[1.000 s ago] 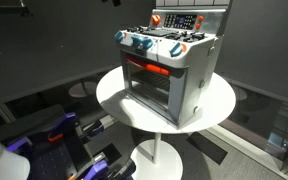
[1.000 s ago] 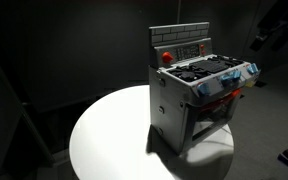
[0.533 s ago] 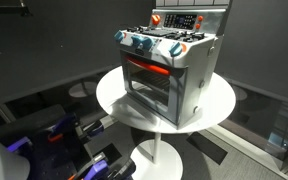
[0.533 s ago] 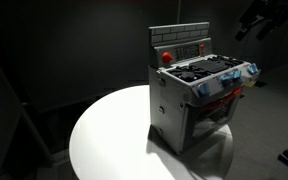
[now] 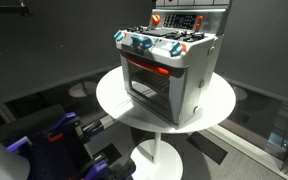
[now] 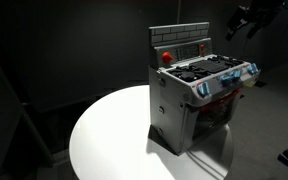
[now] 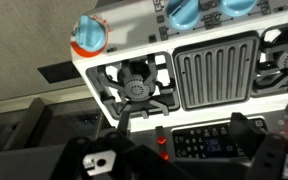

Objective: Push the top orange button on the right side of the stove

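The hand (image 7: 174, 150) hangs above the stove (image 7: 216, 72), fingers seemingly spread wide, touching nothing.

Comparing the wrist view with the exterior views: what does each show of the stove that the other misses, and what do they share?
Wrist view only: a straight-down look at the cooktop, with the burner grate, the ribbed griddle and the dark control panel between the spread fingers.

Exterior views only: the whole stove standing on the round white table, its oven window dark below an orange-red handle, and the gripper in the air, clear of the stove.

Both: the blue knobs along the front edge.
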Tool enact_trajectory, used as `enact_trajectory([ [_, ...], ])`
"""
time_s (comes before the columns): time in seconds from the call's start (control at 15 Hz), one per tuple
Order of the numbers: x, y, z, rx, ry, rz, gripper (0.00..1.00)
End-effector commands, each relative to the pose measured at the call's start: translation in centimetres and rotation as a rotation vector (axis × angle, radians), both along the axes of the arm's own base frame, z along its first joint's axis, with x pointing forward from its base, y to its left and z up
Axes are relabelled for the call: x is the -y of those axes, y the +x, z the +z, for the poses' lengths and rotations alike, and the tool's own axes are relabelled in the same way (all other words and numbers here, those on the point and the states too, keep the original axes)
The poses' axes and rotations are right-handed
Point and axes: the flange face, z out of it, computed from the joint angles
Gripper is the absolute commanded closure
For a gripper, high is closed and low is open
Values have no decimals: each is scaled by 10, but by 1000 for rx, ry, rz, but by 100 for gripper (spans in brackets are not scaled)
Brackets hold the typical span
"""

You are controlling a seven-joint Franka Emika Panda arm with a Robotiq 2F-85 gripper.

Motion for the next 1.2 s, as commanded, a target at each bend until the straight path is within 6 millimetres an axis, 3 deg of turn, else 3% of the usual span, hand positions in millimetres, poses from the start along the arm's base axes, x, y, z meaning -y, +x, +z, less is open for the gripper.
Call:
enact_trajectory([
  [0.0, 22, 28, 0, 17, -24, -57, 0],
  [0.53, 60, 74, -24, 5, -70, -150, 0],
  [1.13, 65, 114, -40, -4, -60, -169, 0],
])
